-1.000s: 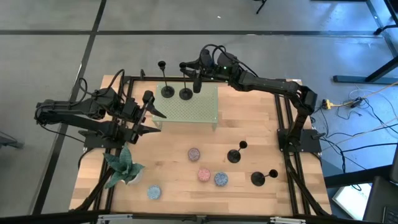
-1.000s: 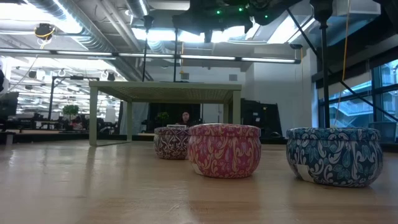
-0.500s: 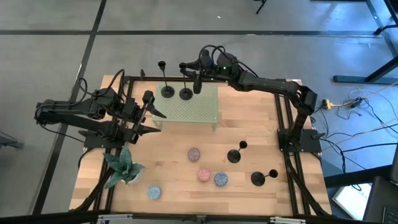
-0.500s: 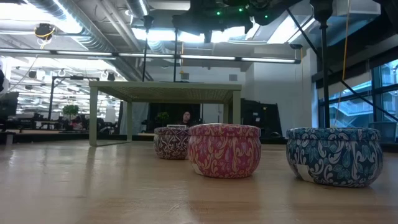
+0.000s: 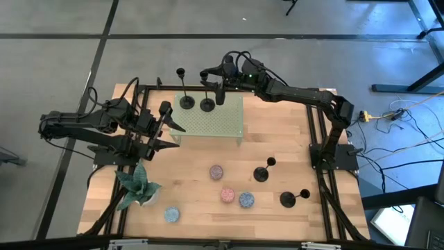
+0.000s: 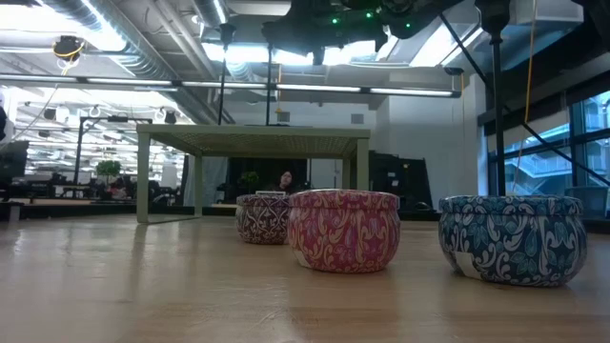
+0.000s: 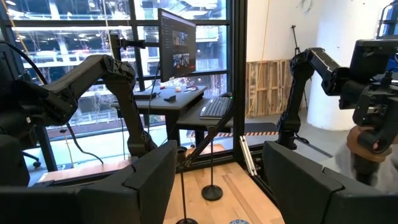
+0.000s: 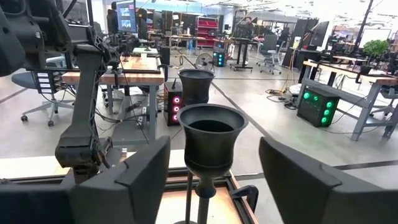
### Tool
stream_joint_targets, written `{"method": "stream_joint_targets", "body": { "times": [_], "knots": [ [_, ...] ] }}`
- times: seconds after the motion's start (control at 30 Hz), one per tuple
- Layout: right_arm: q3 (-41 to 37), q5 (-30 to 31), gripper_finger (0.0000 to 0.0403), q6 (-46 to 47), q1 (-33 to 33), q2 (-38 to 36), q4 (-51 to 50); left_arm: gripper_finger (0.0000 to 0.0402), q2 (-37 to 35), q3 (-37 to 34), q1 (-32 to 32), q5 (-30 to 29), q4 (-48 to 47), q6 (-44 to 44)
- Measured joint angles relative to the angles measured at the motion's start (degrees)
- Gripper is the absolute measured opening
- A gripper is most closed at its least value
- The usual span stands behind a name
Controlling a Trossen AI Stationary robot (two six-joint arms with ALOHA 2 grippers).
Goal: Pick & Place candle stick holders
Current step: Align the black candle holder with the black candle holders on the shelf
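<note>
Two black candle stick holders [image 5: 187, 102] [image 5: 207, 104], round flat bases and thin stems, stand on the pale green perforated stand [image 5: 211, 123]. The right gripper [image 5: 211, 75] hangs by the cup top of the right-hand one, fingers spread around it. Two more holders [image 5: 261, 173] [image 5: 287, 200] sit on the wooden table [image 5: 284, 139]. The left gripper [image 5: 168, 136] waits near the stand, fingers spread.

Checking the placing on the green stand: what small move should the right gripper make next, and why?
Probably back straight away. The right gripper is open beside two candle stick holders upright on the green stand, one cup between its fingers, ungripped.
</note>
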Motion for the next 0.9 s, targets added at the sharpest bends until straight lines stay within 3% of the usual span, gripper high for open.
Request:
{"method": "stream_joint_targets", "body": {
  "times": [0.43, 0.9],
  "knots": [
    [-0.02, -0.87, 0.0275, 1.35, 0.26, -2.78, -3.85, 0.0235, -0.02, 0.00, 0.00, 0.00, -0.02, 0.00],
    [-0.02, -0.84, 0.0273, -3.32, 2.89, -15.17, -28.51, 0.0235, -0.02, 0.00, 0.01, 0.00, -0.02, 0.00]
  ]
}}
